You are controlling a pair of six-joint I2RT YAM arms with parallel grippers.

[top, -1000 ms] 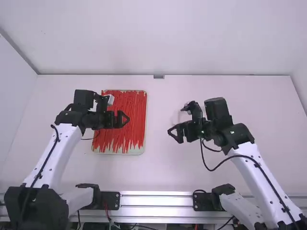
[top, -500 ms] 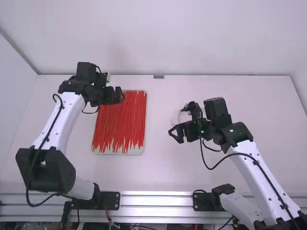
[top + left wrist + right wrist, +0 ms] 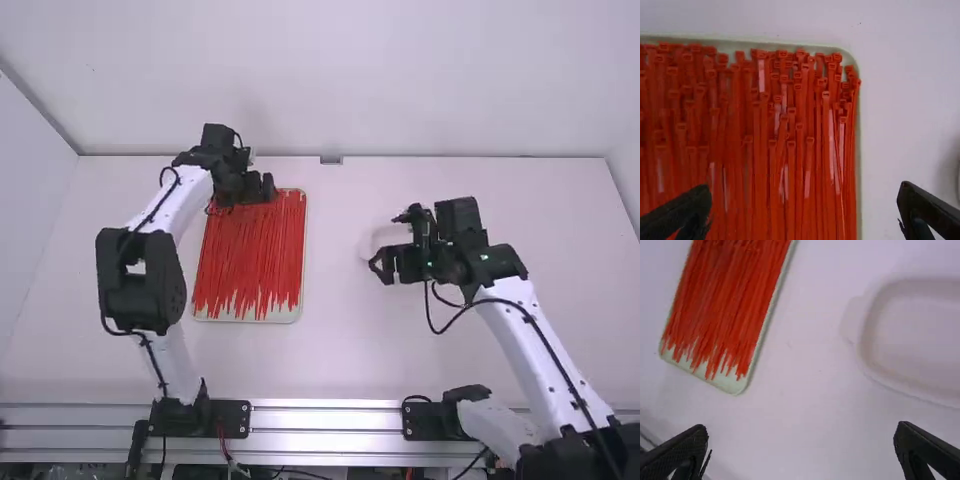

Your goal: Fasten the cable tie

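Site: a white table, plain and flat, running far to a white back wall. A left wall closes that side. At the far table edge, at the middle, we note a small grey clip. Along the near edge runs a metal rail carrying both arm bases.

Left of the middle lies a pale green tray, long side running near to far. It holds a dense layer of red ties lying side by side, heads at the far end and tails at the near end, uneven in length there. In the left wrist view the heads stop just short of the far rim, and the rightmost ties lie along the right rim.

The left gripper hangs over the tray's far end, jaws set wide and holding nothing. It does not touch the ties.

Right of the middle, well apart from the tray, sits a shallow white dish with rounded corners, hard to pick out against the table. The right gripper hangs above it, jaws also wide and holding nothing.
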